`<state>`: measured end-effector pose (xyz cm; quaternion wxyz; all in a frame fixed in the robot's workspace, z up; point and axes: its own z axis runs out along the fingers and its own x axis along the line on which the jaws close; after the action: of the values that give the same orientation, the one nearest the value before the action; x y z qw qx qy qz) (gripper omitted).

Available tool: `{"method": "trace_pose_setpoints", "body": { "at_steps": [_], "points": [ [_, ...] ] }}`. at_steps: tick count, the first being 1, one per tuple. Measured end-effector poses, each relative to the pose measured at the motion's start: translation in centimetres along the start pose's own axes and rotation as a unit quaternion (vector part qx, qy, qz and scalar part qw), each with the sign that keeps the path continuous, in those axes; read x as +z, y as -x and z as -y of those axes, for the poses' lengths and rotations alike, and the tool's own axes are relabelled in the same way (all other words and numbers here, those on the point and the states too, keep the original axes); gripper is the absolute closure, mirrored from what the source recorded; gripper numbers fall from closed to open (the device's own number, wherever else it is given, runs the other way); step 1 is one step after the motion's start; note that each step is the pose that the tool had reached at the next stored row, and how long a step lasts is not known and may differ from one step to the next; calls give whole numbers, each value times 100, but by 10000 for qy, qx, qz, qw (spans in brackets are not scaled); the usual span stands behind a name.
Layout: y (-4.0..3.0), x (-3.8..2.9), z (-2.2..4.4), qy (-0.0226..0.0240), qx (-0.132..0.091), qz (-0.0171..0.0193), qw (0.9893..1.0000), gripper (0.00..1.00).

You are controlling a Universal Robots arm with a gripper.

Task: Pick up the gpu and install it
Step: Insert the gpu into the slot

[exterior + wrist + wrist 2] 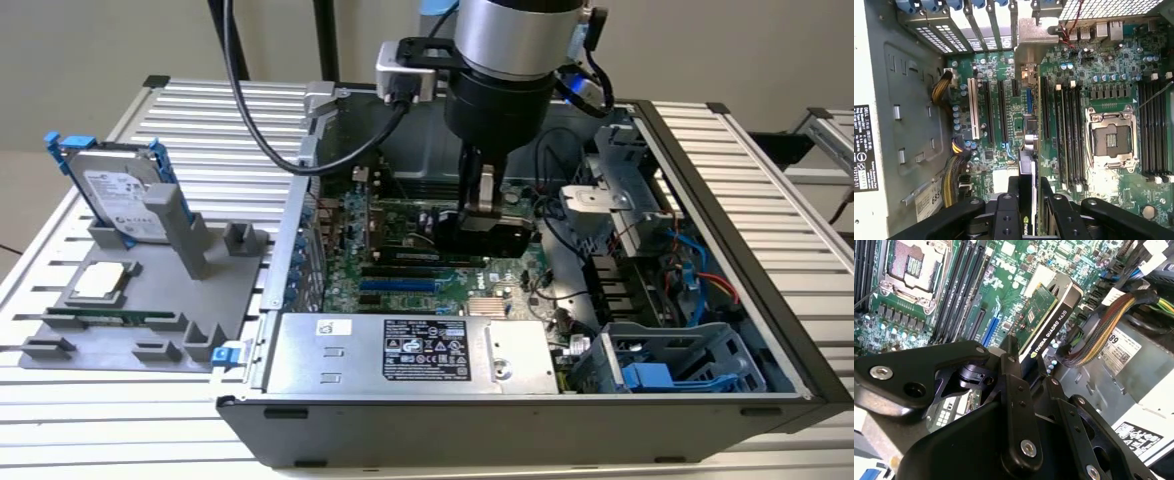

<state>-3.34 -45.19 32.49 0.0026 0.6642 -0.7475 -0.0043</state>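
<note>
My gripper (481, 213) hangs inside the open computer case (747, 250), shut on the gpu (489, 239). The card is held on edge just above the green motherboard (400, 262). In the second wrist view the gpu (1050, 314) shows its green board face and black shroud, with the gripper (1026, 367) clamped on its near end. In the first wrist view the gpu (1028, 150) is seen edge-on, its silver bracket (1029, 37) at the rear slot openings. It sits over the blue slot (1029, 97), beside the black expansion slots (990, 115). Whether it touches the slot I cannot tell.
On the exterior view's left, a grey fixture (200, 250) holds a silver hard drive (118, 195) with blue rails, a processor (104, 282) and a memory stick (107, 318). Inside the case are the power supply (400, 350), cable bundles (694, 262) and a drive cage (667, 365).
</note>
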Motion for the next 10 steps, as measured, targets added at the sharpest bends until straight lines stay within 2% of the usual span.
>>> {"method": "trace_pose_setpoints", "body": {
  "at_steps": [3, 10],
  "points": [
    [1, 51, -36, 0, 25, 0, 10000, 100],
    [-16, 180, -183, 0, 25, 0, 10000, 100]
  ]
}}
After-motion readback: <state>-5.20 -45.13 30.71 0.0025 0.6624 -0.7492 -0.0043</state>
